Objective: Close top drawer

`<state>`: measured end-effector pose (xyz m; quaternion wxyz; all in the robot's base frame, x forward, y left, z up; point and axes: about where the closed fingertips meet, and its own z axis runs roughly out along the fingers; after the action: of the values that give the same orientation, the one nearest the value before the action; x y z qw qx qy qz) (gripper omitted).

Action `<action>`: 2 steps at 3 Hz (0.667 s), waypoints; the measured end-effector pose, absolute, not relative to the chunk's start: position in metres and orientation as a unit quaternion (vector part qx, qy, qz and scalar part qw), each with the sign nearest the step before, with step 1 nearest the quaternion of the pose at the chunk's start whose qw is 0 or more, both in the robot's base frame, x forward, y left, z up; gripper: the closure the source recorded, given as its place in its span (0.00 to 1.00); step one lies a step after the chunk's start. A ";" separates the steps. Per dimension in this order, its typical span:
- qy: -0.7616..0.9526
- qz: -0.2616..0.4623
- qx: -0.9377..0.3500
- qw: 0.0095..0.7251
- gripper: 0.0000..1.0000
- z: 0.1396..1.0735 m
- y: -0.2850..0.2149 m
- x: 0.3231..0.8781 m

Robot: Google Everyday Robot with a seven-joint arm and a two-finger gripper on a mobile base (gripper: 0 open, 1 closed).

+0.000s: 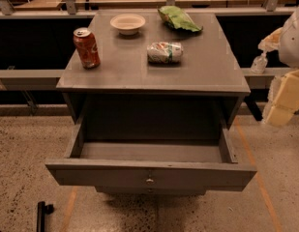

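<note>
Top drawer stands pulled far out, well apart from the pincer at right edge, whose grip I cannot tell

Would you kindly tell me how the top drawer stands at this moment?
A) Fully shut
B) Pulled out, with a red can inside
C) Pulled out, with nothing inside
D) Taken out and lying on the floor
C: the top drawer juts well out with its bare floor showing. The red can stands up on the cabinet top. The gripper hangs at the right edge of the view, apart from the drawer.
</note>
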<state>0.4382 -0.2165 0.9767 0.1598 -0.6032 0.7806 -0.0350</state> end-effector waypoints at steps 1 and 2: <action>0.781 -0.035 -0.603 0.160 0.00 0.977 -0.216 0.438; 0.774 0.003 -0.607 0.183 0.26 0.950 -0.194 0.438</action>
<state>0.4380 -0.1938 0.9498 0.1834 -0.6066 0.7735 0.0032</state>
